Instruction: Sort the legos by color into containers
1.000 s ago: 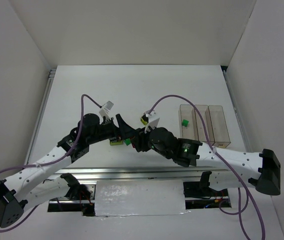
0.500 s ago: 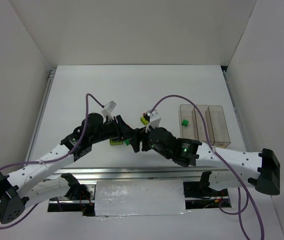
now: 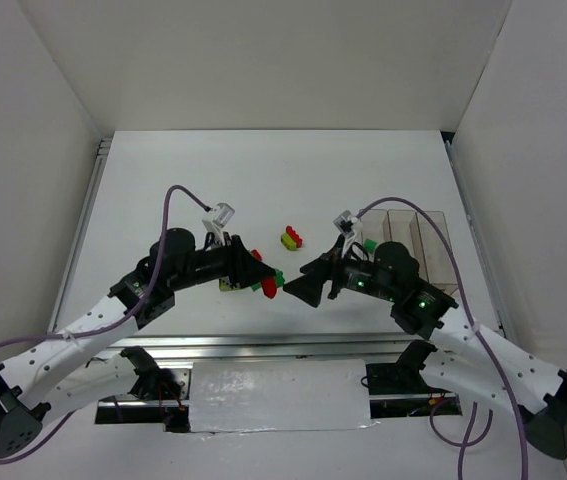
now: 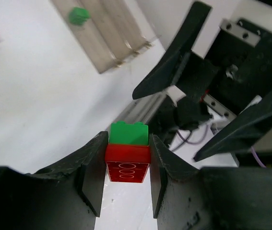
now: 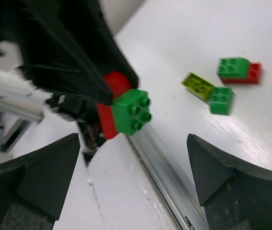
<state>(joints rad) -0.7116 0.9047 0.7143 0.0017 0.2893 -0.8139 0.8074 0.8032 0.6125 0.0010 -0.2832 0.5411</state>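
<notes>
My left gripper (image 4: pixel 126 189) is shut on a red lego (image 4: pixel 126 165) with a green lego (image 4: pixel 129 133) stuck on its far end. In the top view this left gripper (image 3: pixel 261 279) holds the stack (image 3: pixel 270 288) near the table's front edge. Facing it, my right gripper (image 5: pixel 133 177) stands open a short way off the green lego (image 5: pixel 132 111), with nothing between its fingers. The right gripper (image 3: pixel 294 282) is just right of the stack. The clear containers (image 3: pixel 433 245) stand at the right, one green lego (image 3: pixel 370 243) in the leftmost; the right arm hides part of them.
Loose legos lie on the table: a yellow-green and red pair (image 3: pixel 290 238) in the middle, and beyond the held stack a green-on-red pair (image 5: pixel 236 71), a yellow-green brick (image 5: pixel 198 85) and a green brick (image 5: pixel 220 99). A metal rail (image 5: pixel 174 177) runs along the front edge.
The left gripper has shut on the red and green stack. The right gripper has opened wide and drawn back to the right, away from the stack.
</notes>
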